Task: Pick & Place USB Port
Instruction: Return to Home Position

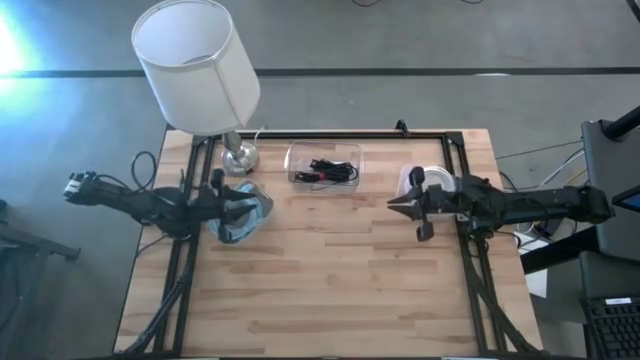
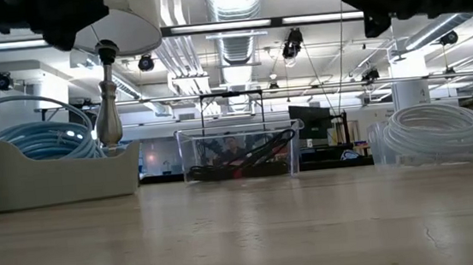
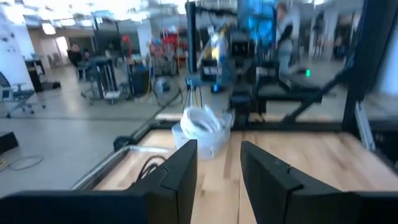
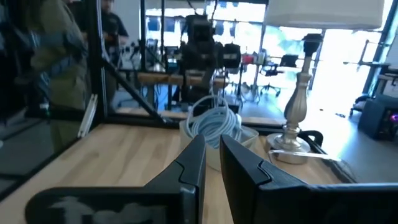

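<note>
Hovering with both arms off the desk (image 1: 340, 290), I carry nothing. My left gripper (image 3: 219, 149) has a modest gap between its fingers. My right gripper (image 4: 212, 142) is nearly closed, with only a slit showing.

The black USB cables (image 1: 325, 170) lie bundled inside the transparent bin (image 1: 300, 150), which sits near the desk's far edge, about midway along it. I see no cable loose on the bare wood, so I judge the sorting finished and only the pull-back to rest remaining.

The risks I see are on that path. My left gripper hangs over the holder of coiled blue cable (image 1: 240, 225), just beside the lamp (image 1: 195, 65) at the far-left corner. A wide swing or rise could clip the lamp's stem or shade and tip it. Dipping low could catch a blue loop and drag the holder.

My right gripper sits beside the tub of white cable (image 1: 410, 180) near the far-right corner, and a finger could snag a coil the same way. Either arm drifting toward mid-desk could nudge the bin and spill the cables.
</note>
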You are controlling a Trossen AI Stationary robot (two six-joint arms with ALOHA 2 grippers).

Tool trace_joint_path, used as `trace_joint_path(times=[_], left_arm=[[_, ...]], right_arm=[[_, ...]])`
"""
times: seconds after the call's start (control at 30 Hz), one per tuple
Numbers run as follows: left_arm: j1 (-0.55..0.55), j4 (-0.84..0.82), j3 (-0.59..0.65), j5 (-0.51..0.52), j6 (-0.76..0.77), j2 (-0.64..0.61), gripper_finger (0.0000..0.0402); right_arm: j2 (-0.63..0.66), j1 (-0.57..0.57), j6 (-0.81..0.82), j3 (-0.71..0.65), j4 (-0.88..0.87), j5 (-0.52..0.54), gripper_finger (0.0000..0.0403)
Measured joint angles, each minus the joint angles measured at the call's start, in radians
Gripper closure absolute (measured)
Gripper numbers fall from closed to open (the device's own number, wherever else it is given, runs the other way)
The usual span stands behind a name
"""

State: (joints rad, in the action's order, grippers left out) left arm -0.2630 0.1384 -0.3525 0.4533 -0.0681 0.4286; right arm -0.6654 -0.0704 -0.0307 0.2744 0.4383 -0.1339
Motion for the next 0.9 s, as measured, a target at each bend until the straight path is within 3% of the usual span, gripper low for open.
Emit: trace_joint_path(times=[0.33,0.9], left_arm=[[0.001,0.143,0.206,-0.027,-0.002,-0.142,0.0275],[0.002,0.154,0.342,-0.042,-0.072,-0.366,0.0275]], right_arm=[[0.055,0.000,0.044,-0.123,0.099,0.001,0.0360],[0.060,0.000,0.047,-0.239,0.223,0.001,0.0360]])
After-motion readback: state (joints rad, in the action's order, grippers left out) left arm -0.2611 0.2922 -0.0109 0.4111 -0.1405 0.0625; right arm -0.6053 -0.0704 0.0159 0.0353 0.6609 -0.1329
